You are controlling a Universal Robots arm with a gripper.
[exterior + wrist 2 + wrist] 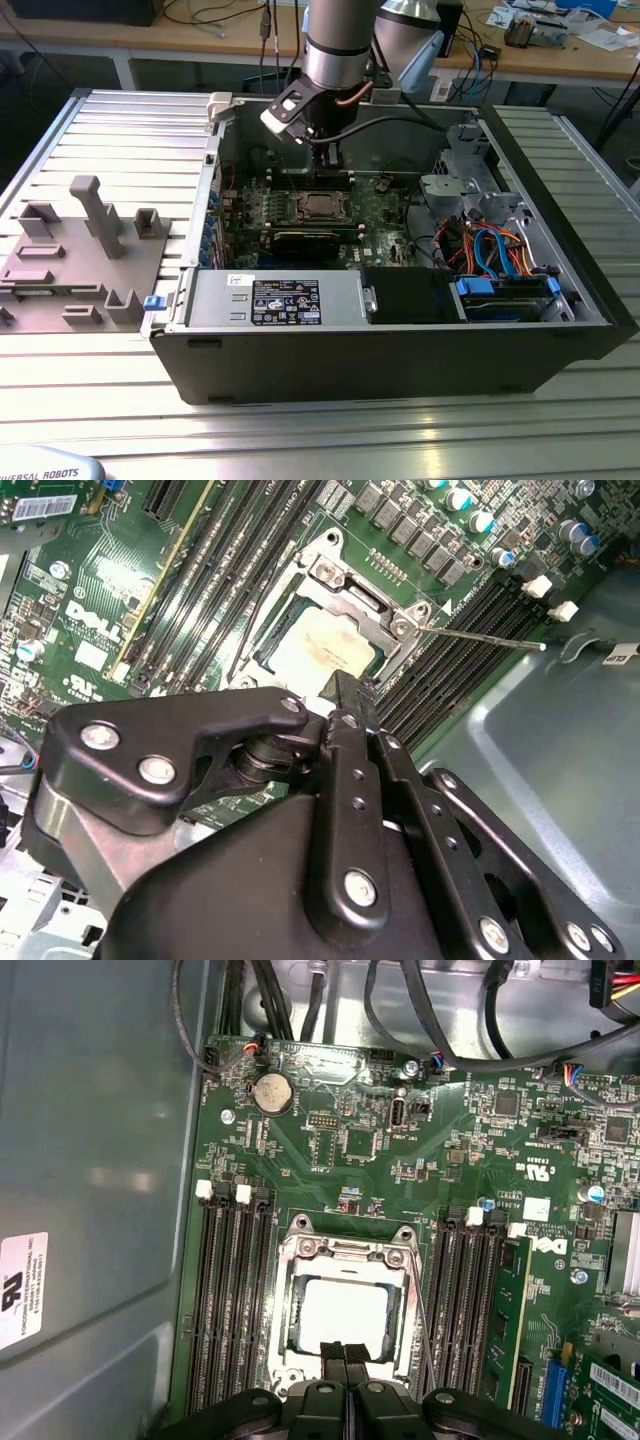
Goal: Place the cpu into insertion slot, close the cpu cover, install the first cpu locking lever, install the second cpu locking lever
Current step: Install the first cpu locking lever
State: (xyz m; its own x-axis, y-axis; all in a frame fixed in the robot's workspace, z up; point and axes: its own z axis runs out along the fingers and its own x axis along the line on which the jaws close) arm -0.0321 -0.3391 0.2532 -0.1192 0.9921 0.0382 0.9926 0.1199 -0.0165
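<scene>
The cpu (343,1312) lies in the insertion slot (290,1360) on the green motherboard, its pale metal top showing in both wrist views (318,645). The cpu cover (345,1251) lies flat around it as a silver frame (352,578). One thin locking lever (482,638) sticks out sideways from the socket over the memory slots; in the first wrist view this lever (424,1325) runs along the socket's side. My gripper (345,1350) is shut with nothing in it, its tips just above the edge of the cpu (345,685). In the exterior view the gripper (331,158) hangs over the socket (318,205).
Black memory slots (232,1300) flank the socket on both sides. The open computer case (560,200) has cables and a drive cage at the exterior view's right and a power supply (285,300) in front. A grey fixture plate (80,250) lies outside the case at the exterior view's left.
</scene>
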